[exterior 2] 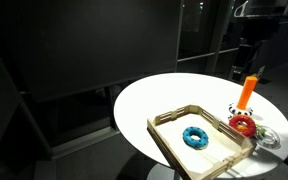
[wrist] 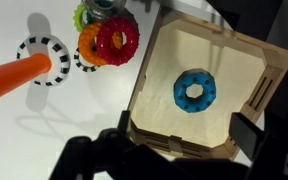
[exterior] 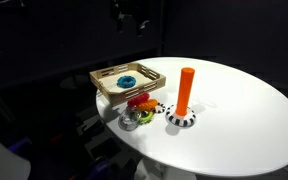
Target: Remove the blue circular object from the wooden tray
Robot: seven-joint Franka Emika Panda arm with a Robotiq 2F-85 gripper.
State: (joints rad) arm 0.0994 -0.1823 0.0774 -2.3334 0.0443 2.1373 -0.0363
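Observation:
The blue circular object (wrist: 195, 91) is a small flat ring lying on the pale bottom of the wooden tray (wrist: 142, 90). It also shows in both exterior views (exterior: 127, 80) (exterior 2: 195, 137), inside the tray (exterior: 117, 93) (exterior 2: 162, 142). My gripper (wrist: 184, 125) hangs high above the tray's near side. It is open and empty, with its dark fingers at the bottom of the wrist view. It is apart from the ring. In an exterior view the gripper (exterior: 134, 16) is dark against the black background above the table.
The tray sits at the edge of a round white table (exterior: 234, 110). Beside it are a red ring (wrist: 117, 38), an orange ring (wrist: 88, 43), a green ring (wrist: 83, 15), a striped ring (wrist: 44, 50) and an orange peg (exterior: 186, 90) on a striped base (exterior: 181, 120).

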